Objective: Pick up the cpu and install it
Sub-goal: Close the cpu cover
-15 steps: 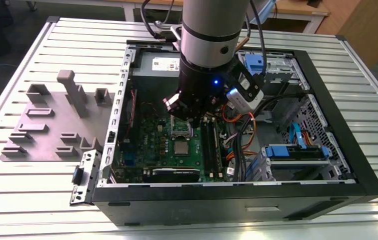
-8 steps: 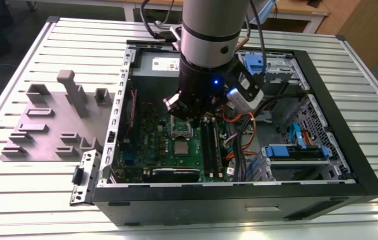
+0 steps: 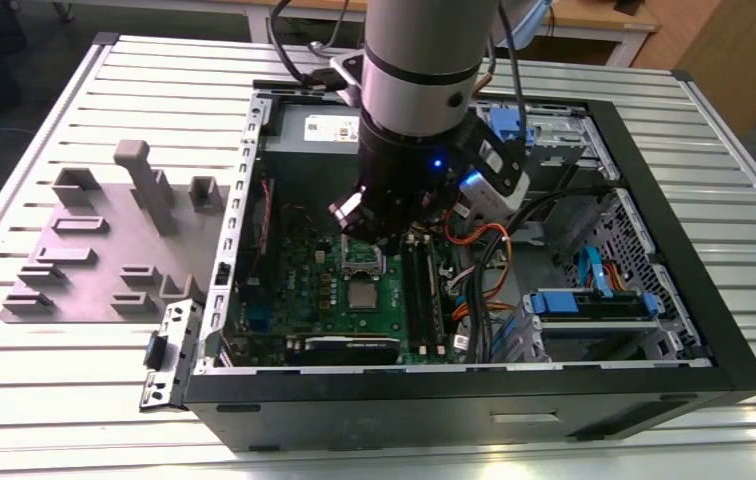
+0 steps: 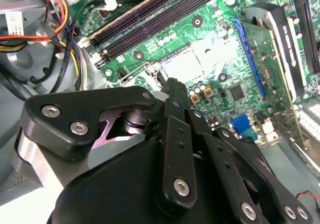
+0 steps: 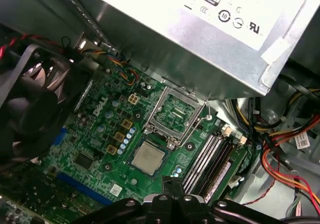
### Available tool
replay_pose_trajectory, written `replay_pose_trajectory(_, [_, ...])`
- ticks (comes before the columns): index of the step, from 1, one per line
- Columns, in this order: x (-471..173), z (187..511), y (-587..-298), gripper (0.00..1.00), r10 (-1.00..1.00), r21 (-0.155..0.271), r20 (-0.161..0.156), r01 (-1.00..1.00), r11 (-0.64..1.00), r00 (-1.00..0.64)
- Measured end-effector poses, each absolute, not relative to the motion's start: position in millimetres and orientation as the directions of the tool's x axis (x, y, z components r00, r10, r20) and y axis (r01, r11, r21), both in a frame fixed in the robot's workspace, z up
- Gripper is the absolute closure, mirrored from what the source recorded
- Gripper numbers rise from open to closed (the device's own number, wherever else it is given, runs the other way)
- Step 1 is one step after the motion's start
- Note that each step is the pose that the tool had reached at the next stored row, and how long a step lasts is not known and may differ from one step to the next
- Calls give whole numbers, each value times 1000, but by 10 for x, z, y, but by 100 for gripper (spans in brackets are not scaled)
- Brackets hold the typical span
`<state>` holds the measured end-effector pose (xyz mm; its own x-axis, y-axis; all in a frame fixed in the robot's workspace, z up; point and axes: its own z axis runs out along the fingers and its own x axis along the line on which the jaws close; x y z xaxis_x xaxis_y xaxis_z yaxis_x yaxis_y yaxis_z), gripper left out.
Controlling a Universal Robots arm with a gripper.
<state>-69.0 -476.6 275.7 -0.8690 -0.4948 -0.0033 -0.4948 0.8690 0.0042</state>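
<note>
Tabletop: one, ribbed metal, carrying everything.
Computer case: one, lying open.
Arm: one, reaching down into the case near its middle.
Grey fixture plate: one, at 9 o'clock of the case in the exterior view, with several upright blocks. I cannot fix their number.
Green board: one, on the case floor.
Hand: one. In the first wrist view its fingers look pressed together with nothing pinched. It hovers just above the board.
Bracket frame: one, tilted up and open.
Cpu: one, lying flat on the board at 6 o'clock of the bracket frame in the exterior view, apart from the hand. It is also clear in the first wrist view.
Step in hand: by my reading the chip already lies in its seat. The frame is not yet down over it, so the installing is well along but unfinished.
What the next move calls for: I judge it needs a gentle, square approach, as the hand is close to the raised frame and the parts around the seat are fine and crowded.
</note>
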Motion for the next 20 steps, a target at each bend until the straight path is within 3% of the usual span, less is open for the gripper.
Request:
replay_pose_trajectory(10, [-618, 2741, -4753, 89, -514, 6, -5, -514, 858, -858])
replay_pose_trajectory(20, [-618, 2716, -4753, 89, -653, 7, -5, -653, 757, -757])
